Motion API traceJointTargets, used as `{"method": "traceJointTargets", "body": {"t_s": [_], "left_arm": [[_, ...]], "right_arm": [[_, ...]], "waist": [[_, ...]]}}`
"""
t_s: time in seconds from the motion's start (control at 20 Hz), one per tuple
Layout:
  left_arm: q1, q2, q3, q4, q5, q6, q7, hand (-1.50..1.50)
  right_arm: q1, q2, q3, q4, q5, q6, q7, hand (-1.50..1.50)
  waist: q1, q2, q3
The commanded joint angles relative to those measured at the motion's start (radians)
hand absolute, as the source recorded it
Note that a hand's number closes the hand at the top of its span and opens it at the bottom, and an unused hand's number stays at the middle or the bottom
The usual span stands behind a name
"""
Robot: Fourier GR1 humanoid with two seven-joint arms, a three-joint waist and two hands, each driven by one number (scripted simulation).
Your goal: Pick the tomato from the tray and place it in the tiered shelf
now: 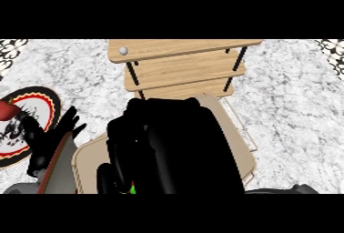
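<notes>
Right hand looms at frame centre over the beige tray, fingers curled; cannot tell what they hold. Tomato only partly visible. Left hand rests released, lower left. Best lift straight, then forward to tiered shelf.

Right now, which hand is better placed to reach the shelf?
Right. The right hand is over the tray, next to the shelf in the view. The left hand rests open off to the left, by the plate. The tomato is only partly visible.
</notes>
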Motion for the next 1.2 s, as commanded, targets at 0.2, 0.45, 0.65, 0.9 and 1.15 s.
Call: {"method": "traceJointTargets", "body": {"t_s": [0.2, 0.45, 0.65, 0.9, 1.15], "left_arm": [[0.049, -0.003, 0.003, 0.008, 0.029, -0.042, 0.021, 0.0], [0.019, -0.057, -0.037, 0.006, -0.009, -0.004, 0.015, 0.0], [-0.028, -0.038, -0.002, 0.036, 0.006, -0.014, 0.039, 0.0], [-0.062, -0.065, -0.022, 0.045, -0.025, 0.01, 0.048, 0.0], [0.023, -0.075, -0.035, 0.025, -0.035, -0.021, -0.013, 0.0]], "right_arm": [[-0.208, 0.015, -0.272, 0.096, -0.053, 0.143, 0.186, 1.5], [-0.369, -0.029, -0.465, 0.275, -0.112, 0.166, 0.096, 1.5], [-0.448, -0.077, -0.526, 0.355, -0.139, 0.207, 0.053, 1.5], [-0.475, -0.127, -0.587, 0.538, -0.189, 0.216, -0.106, 1.5], [-0.448, -0.196, -0.588, 0.696, -0.186, 0.232, -0.29, 1.5]], "waist": [[0.002, 0.009, -0.01], [0.005, 0.014, -0.01], [0.0, 0.015, -0.01], [0.003, 0.021, -0.01], [0.02, 0.025, -0.01]]}}
